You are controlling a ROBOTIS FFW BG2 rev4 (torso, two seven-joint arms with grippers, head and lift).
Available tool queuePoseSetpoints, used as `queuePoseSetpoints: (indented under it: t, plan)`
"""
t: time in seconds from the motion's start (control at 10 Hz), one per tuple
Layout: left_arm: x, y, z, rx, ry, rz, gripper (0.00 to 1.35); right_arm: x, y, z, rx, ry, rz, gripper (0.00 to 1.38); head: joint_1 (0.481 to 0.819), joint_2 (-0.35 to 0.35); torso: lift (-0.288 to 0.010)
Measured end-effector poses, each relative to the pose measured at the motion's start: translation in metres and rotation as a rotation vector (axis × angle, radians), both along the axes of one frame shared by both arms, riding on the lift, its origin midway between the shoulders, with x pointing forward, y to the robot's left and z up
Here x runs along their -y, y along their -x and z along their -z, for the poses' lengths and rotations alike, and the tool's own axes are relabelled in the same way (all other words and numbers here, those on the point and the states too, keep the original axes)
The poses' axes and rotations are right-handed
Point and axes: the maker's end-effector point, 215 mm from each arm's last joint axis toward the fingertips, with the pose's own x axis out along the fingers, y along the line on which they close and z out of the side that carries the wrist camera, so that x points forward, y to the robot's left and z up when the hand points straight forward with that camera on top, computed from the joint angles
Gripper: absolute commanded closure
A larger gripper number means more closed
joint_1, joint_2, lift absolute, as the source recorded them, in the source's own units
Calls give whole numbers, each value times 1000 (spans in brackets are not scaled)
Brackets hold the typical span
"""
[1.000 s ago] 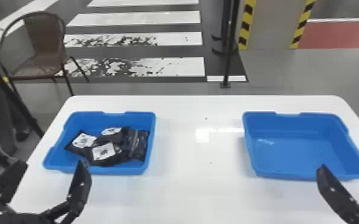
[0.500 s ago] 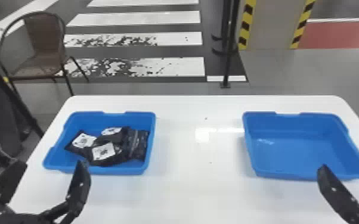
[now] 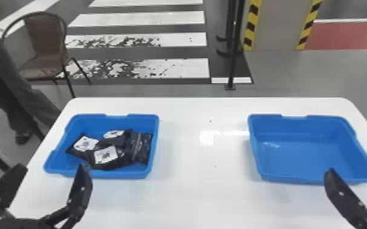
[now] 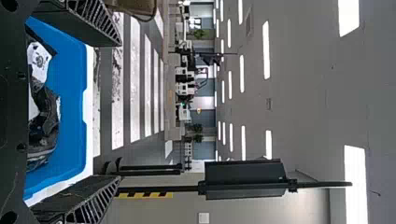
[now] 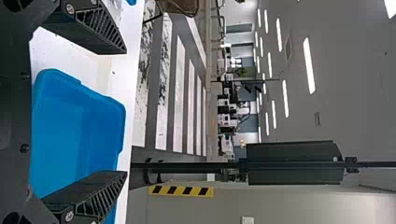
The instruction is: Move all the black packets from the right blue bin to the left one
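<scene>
A grey floor (image 3: 314,73) with white crossing stripes (image 3: 143,19) spreads behind a white rectangular desk (image 3: 198,195) with rounded corners. A brown chair (image 3: 44,36) with a dark metal frame stands beyond the desk's far left corner. On the desk sit two shallow blue rectangular plastic bins, well apart: the left bin (image 3: 100,174) and the right bin (image 3: 301,158). The left end effector (image 3: 52,167), two flat black fingers, is open at the left bin's near side; the right end effector (image 3: 356,169), similarly built, is open by the right bin's near edge. Glossy black packets (image 3: 140,146) lie overlapping inside the left bin, three bearing white labels (image 3: 106,154).
</scene>
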Motion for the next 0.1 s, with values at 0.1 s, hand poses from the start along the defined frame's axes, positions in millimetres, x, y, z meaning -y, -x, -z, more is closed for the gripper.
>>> queuePoseSetpoints:
  t: [0.1]
  plan:
    - [0, 0, 0, 0, 1, 1, -2, 0, 0, 0, 0, 3, 1, 104, 695, 69, -140]
